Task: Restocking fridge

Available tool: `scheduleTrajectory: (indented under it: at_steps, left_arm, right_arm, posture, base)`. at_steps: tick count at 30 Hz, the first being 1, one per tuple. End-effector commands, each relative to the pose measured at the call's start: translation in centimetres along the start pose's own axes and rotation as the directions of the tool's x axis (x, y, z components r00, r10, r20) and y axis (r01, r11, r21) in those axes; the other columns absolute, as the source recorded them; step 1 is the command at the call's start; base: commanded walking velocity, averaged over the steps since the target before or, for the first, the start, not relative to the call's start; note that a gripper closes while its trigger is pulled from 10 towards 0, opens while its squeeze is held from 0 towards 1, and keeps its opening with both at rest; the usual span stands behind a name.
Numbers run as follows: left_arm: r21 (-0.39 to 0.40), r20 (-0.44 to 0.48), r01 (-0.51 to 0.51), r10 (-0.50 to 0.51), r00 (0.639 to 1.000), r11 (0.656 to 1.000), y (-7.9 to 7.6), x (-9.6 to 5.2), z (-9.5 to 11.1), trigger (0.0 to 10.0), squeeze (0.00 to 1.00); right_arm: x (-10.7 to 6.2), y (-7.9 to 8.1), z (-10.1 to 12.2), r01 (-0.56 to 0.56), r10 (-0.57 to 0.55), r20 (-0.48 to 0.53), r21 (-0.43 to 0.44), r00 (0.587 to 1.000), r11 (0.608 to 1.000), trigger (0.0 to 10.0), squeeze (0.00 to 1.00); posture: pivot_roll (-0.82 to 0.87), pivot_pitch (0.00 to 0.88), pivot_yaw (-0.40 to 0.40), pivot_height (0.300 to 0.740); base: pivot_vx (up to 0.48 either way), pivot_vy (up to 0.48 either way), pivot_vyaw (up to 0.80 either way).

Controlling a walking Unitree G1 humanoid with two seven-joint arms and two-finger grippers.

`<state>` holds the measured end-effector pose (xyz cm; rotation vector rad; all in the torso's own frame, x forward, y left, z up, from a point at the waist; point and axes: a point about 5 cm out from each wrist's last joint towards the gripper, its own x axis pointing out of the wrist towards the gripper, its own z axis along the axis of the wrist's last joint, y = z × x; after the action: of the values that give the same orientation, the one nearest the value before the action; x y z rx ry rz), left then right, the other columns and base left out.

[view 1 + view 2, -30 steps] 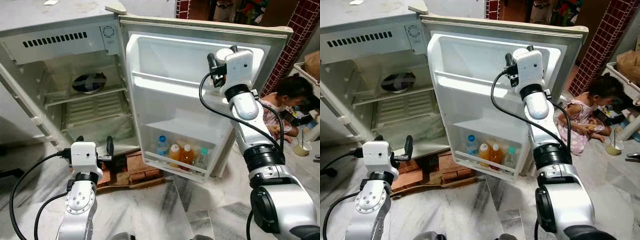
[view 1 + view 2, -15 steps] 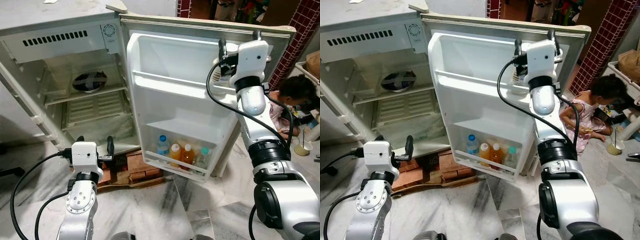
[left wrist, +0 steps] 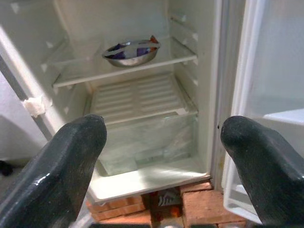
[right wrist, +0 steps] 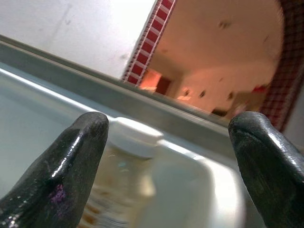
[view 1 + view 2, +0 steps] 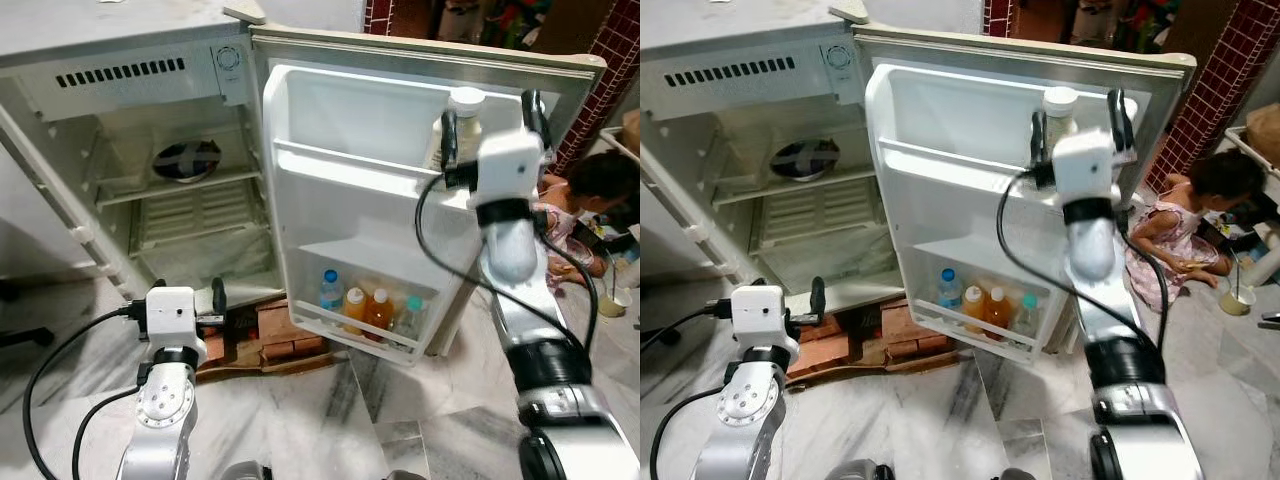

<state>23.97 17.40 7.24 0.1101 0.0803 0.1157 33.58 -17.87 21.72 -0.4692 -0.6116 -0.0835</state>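
A white-capped bottle (image 5: 463,125) now stands on the upper shelf of the open fridge door (image 5: 400,190), released by the right pincer (image 5: 1077,115), whose two black fingers are spread wide on either side of it and no longer touch it. A second ago the same pincer was carrying the bottle in toward this shelf; half a second ago it was already opening around it at the rail. The change suggests this item is stocked, and the arm can likely draw back for the next one.

In the bottom door rack (image 5: 355,335) sit a clear bottle with a blue cap (image 5: 328,292), two orange drinks (image 5: 364,308) and a green-capped bottle (image 5: 409,315), packed side by side. The fridge cabinet (image 5: 120,70) stands open beside the door, with a metal bowl (image 3: 131,51) on its upper shelf and the lower shelves bare.

The left pincer (image 5: 187,298) hangs low in front of the cabinet, fingers apart and holding nothing. Bricks (image 5: 285,335) prop the fridge off the marble floor (image 5: 320,430).

To the right of the door, a child (image 5: 1185,225) sits on the floor close by the robot's right arm, so any wide pull-back on that side looks risky. The raised shelf rail also stands between the open fingers and a clean retreat.
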Motion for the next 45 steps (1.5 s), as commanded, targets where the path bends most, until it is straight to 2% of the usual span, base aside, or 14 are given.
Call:
scheduleTrajectory:
  at_steps: [1,6,7,8,9,10,15,17,20,29,34,38,40,45]
  left_arm:
    - [0.018,-0.011,0.001,-0.001,1.000,1.000,0.1,0.1,-0.1,10.0,0.00]
    - [0.030,-0.004,0.015,-0.014,1.000,0.999,-0.1,0.6,0.1,10.0,0.00]
    - [0.026,0.004,0.014,-0.014,1.000,1.000,-0.1,0.6,0.2,10.0,0.00]
    - [0.025,0.005,0.014,-0.014,1.000,1.000,-0.1,0.6,0.3,10.0,0.00]
    - [0.025,0.005,0.013,-0.014,1.000,1.000,-0.1,0.6,0.2,10.0,0.00]
    - [0.026,0.002,0.013,-0.014,1.000,1.000,-0.1,0.5,0.2,10.0,0.00]
    - [0.029,-0.003,0.012,-0.011,1.000,1.000,-0.1,0.2,0.0,10.0,0.00]
    - [0.030,-0.004,0.009,-0.009,1.000,1.000,0.0,0.2,0.0,10.0,0.00]
    - [0.035,-0.006,0.006,-0.006,1.000,0.999,0.3,0.1,-0.1,10.0,0.00]
    - [0.039,-0.007,0.005,-0.005,1.000,0.999,0.3,0.2,-0.1,10.0,0.00]
    - [0.039,-0.009,0.005,-0.005,1.000,0.999,0.3,0.1,-0.1,10.0,0.00]
    - [0.039,-0.010,0.005,-0.004,1.000,0.999,0.2,0.1,-0.2,10.0,0.00]
    - [0.039,-0.008,0.004,-0.004,1.000,0.999,0.2,0.1,-0.1,10.0,0.00]
    - [0.043,-0.011,0.002,-0.002,1.000,0.999,0.3,0.0,-0.2,10.0,0.00]
  right_arm:
    - [0.5,-0.8,0.7,0.052,-0.052,0.011,0.018,0.999,0.998,10.0,1.00]
    - [-0.5,-2.2,-1.7,0.151,-0.136,-0.168,0.080,0.976,0.985,10.0,1.00]
    - [-0.6,-2.0,-2.0,0.149,-0.126,-0.187,0.116,0.974,0.982,10.0,0.91]
    - [-0.7,-1.9,-2.0,0.148,-0.122,-0.192,0.128,0.974,0.981,10.0,0.91]
    - [-0.7,-1.8,-2.1,0.144,-0.115,-0.197,0.142,0.974,0.979,10.0,0.52]
    - [-0.7,-1.5,-2.1,0.137,-0.108,-0.200,0.139,0.974,0.981,10.0,0.03]
    - [-0.4,-1.2,-1.8,0.140,-0.107,-0.201,0.159,0.974,0.977,10.0,0.00]
    - [-0.3,-0.7,-1.7,0.143,-0.082,-0.215,0.288,0.973,0.947,10.0,0.00]
    - [0.1,1.0,-1.0,0.070,0.049,-0.196,0.557,0.979,0.828,10.0,0.00]
    - [0.0,0.3,-1.6,0.092,0.036,-0.214,0.558,0.976,0.825,10.0,0.00]
    - [0.0,0.3,-1.4,0.082,0.065,-0.190,0.673,0.980,0.735,10.0,0.00]
    - [-0.2,0.7,-1.6,0.039,0.140,-0.162,0.777,0.977,0.628,10.0,0.00]
    - [-0.3,0.5,-2.0,0.059,0.137,-0.181,0.784,0.974,0.618,10.0,0.00]
    - [-1.5,0.2,-4.1,0.120,0.127,-0.287,0.704,0.949,0.700,10.0,0.00]
  posture:
    - [-0.06,0.030,0.044,0.740]
    - [-0.06,0.027,0.049,0.740]
    - [-0.06,0.026,0.050,0.740]
    - [-0.06,0.026,0.050,0.740]
    - [-0.06,0.026,0.050,0.740]
    - [-0.06,0.026,0.050,0.740]
    - [-0.06,0.027,0.047,0.740]
    - [-0.05,0.027,0.046,0.740]
    - [-0.05,0.028,0.050,0.740]
    - [-0.05,0.027,0.049,0.740]
    - [-0.05,0.031,0.047,0.740]
    - [-0.05,0.031,0.047,0.740]
    - [-0.05,0.031,0.044,0.740]
    - [-0.05,0.031,0.044,0.740]
  base:
    - [0.000,0.000,0.00]
    - [0.000,0.000,0.00]
    - [0.000,-0.277,0.00]
    - [0.000,-0.277,0.00]
    - [0.000,-0.277,0.00]
    - [0.000,-0.277,0.00]
    - [0.000,-0.280,0.00]
    - [0.000,-0.277,0.00]
    - [0.000,-0.280,0.00]
    - [0.000,-0.281,0.00]
    - [0.000,-0.277,0.00]
    - [0.000,-0.278,0.00]
    - [0.000,-0.276,0.00]
    - [0.000,-0.268,0.00]
